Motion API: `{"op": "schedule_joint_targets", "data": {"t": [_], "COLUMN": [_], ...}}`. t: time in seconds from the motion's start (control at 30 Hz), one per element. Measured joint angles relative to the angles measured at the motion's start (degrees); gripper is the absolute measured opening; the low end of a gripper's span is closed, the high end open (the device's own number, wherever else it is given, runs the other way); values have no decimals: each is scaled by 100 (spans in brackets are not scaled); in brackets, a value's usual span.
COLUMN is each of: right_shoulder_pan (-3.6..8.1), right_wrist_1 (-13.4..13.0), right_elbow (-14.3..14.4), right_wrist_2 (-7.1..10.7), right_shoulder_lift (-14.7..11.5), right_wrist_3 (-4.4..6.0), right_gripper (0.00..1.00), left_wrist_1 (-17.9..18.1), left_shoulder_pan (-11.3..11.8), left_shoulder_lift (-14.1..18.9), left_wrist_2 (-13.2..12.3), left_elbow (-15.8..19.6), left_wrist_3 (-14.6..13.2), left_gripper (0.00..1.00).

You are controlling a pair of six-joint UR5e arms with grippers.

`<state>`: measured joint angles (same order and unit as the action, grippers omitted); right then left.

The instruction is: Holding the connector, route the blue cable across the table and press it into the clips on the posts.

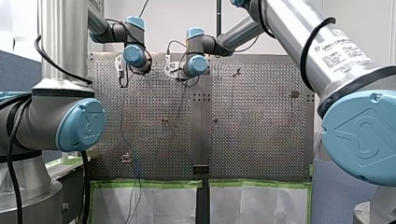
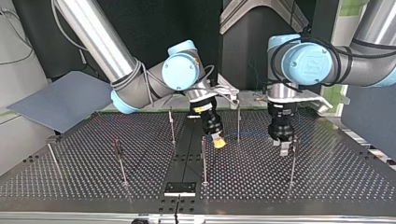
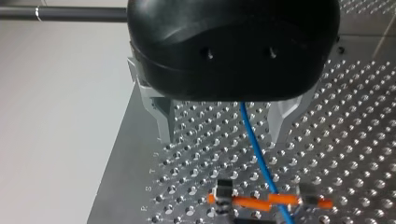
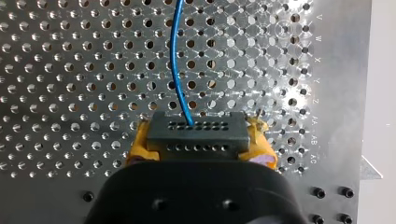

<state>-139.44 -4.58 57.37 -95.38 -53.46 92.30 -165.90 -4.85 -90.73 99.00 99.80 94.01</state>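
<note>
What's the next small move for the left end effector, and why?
Probably close my left end effector on the blue cable: its fingers stand open on either side of it. My right end effector holds the connector, and the cable crosses the orange clip just ahead.

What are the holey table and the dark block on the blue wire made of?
The perforated table looks like bare metal, perhaps aluminium: silvery, with glints. The connector looks like matte grey plastic, moulded with rows of pin holes.
</note>
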Motion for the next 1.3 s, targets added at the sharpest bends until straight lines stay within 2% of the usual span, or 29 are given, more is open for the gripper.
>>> {"op": "schedule_joint_targets", "data": {"t": [0.33,0.37,0.4,0.47,0.5,0.53,0.57,0.6,0.67,0.7,0.77,1.0,1.3], "right_shoulder_pan": [7,8,9,10,11,12,12,13,13,13,14,12,12], "right_wrist_1": [3,3,2,1,1,2,3,5,7,7,7,15,17], "right_elbow": [-1,-1,-1,-1,-1,-1,0,-1,-1,-1,0,1,55], "right_wrist_2": [8,9,9,10,10,9,10,10,10,10,10,10,0], "right_shoulder_lift": [5,5,5,6,6,6,6,5,6,5,6,12,20], "right_wrist_3": [0,0,0,0,0,0,0,0,0,0,0,7,16], "right_gripper": [0,0,0,0,0,0,0,0,0,0,0,0,0], "left_wrist_1": [28,29,29,30,30,31,31,29,21,18,3,-134,-300], "left_shoulder_pan": [-35,-36,-38,-42,-42,-43,-43,-43,-44,-45,-48,-62,-104], "left_shoulder_lift": [-514,-560,-585,-621,-628,-633,-638,-640,-640,-640,-640,-640,-538], "left_wrist_2": [56,58,59,60,61,61,61,62,62,62,61,93,349], "left_elbow": [-399,-408,-412,-417,-418,-418,-418,-418,-419,-419,-420,-413,-294], "left_wrist_3": [5,24,46,108,130,150,177,198,241,259,297,362,382], "left_gripper": [98,89,89,64,64,51,26,26,11,11,0,0,0]}}
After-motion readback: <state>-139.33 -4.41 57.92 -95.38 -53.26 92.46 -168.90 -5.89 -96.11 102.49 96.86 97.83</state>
